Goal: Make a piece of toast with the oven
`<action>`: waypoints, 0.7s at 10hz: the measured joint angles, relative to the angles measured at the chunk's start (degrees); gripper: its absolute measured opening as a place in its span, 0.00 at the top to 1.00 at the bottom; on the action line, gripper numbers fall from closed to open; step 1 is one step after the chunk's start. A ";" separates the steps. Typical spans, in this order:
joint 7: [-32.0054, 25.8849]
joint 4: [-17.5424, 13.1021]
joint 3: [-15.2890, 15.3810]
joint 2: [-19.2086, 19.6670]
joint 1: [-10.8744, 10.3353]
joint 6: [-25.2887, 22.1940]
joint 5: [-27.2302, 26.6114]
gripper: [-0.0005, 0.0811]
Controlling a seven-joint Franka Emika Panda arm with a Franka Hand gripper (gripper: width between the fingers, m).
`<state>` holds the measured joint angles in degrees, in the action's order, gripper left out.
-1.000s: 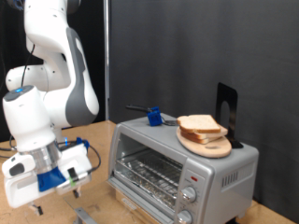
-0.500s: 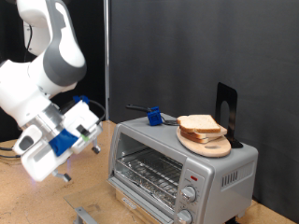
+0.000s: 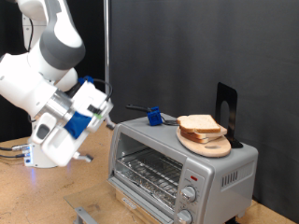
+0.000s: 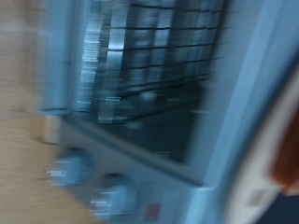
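The silver toaster oven (image 3: 154,147) stands on the wooden table at the exterior view's right, its glass door open and the wire rack inside bare. Several slices of toast (image 3: 198,123) are stacked on a round wooden board (image 3: 213,148) on the oven's roof. My gripper (image 3: 105,105), with blue parts, hangs in the air to the left of the oven, level with its roof and apart from it. Nothing shows between its fingers. The blurred wrist view shows the oven rack (image 4: 149,84) and two knobs (image 4: 70,170); the fingers do not show there.
A small blue object (image 3: 152,116) with a dark handle sits on the oven's roof near the back left. A black upright stand (image 3: 227,107) is behind the board. The grey piece (image 3: 84,215) at the bottom is the open oven door's handle. A black curtain forms the backdrop.
The arm has swung up and to the right, from low over the table to roof height beside the oven. The toast and oven have not moved.
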<state>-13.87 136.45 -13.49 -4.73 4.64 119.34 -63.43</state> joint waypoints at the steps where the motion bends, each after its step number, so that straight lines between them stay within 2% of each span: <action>1: -1.73 -0.39 0.33 -0.93 -0.32 -3.08 -0.47 0.01; 2: -2.21 -0.68 1.13 -1.94 -0.70 -5.14 1.03 0.01; 3: -2.39 -1.14 2.41 -3.01 -1.12 -5.98 6.52 0.01; 5: -2.32 -1.45 6.08 -5.44 -2.16 -3.52 16.22 0.01; 6: -2.50 -0.80 7.46 -6.76 -2.45 -1.24 19.12 0.01; 7: -2.30 -0.88 7.19 -6.58 -2.34 -2.98 18.39 0.01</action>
<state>-16.18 135.58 -6.30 -11.31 2.29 116.36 -45.03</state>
